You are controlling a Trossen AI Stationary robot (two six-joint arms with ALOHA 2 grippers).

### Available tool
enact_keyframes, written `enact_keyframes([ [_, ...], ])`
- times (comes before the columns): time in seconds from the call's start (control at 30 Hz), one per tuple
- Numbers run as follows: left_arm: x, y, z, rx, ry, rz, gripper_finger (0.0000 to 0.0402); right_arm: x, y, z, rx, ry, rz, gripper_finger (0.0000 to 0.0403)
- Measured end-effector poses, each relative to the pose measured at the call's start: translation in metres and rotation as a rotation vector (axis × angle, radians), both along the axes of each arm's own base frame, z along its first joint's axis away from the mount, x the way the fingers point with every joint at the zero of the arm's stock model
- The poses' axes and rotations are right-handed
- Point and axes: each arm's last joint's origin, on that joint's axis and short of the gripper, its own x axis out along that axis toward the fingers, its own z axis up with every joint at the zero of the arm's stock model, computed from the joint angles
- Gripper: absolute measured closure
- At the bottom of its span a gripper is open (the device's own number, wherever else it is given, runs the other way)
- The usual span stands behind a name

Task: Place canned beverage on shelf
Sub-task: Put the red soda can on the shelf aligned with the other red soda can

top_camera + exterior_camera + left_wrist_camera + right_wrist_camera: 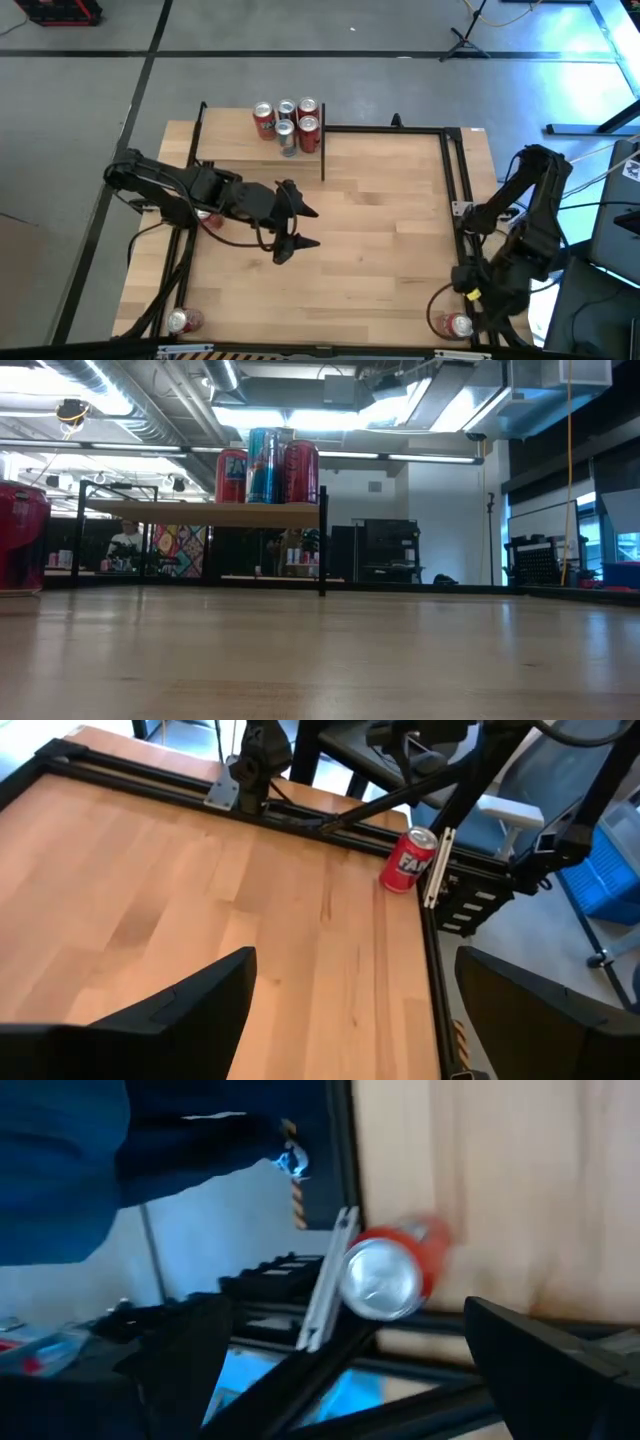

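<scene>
The shelf (pixel 240 150), a small light-wood board on black posts, stands at the table's far left; it also shows in the low view (pixel 200 513). Several cans (pixel 287 122) stand upright on its right end, also seen in the low view (pixel 266 465). My left gripper (pixel 303 227) hangs open and empty over the table's middle (pixel 350 1020). My right gripper (pixel 468 292) is open at the near right corner (pixel 350 1370). It is close to a red can (pixel 388 1274) that stands there (pixel 456 325), and it does not touch the can.
A red can (pixel 207 217) stands under my left arm; it also shows in the low view (pixel 20 536). Another can (pixel 184 321) stands at the near left corner. A black metal frame (pixel 448 160) runs along the table's far and right edges. Bare wood (pixel 380 250) lies between the arms.
</scene>
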Motion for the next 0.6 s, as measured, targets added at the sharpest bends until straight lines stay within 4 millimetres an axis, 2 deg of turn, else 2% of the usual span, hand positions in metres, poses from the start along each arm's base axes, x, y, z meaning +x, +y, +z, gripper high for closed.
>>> enact_keyframes([
  [0.1, 0.0, 0.0, 0.0, -0.001, -0.002, 0.0, 0.0072, -0.006, 0.01, 0.0, 0.033, 0.016, 0.003, 0.002],
  [0.2, 0.0, 0.0, 0.0, -0.004, -0.002, 0.002, 0.0072, -0.011, 0.017, -0.007, -0.005, 0.064, -0.01, 0.002],
  [0.37, 0.0, 0.0, 0.0, -0.004, -0.002, 0.002, 0.0072, -0.012, 0.037, -0.029, -0.131, 0.106, 0.027, 0.002],
  [0.6, 0.0, 0.0, 0.0, -0.004, -0.002, 0.001, 0.0072, -0.007, 0.051, -0.057, -0.309, 0.149, 0.026, 0.002],
])
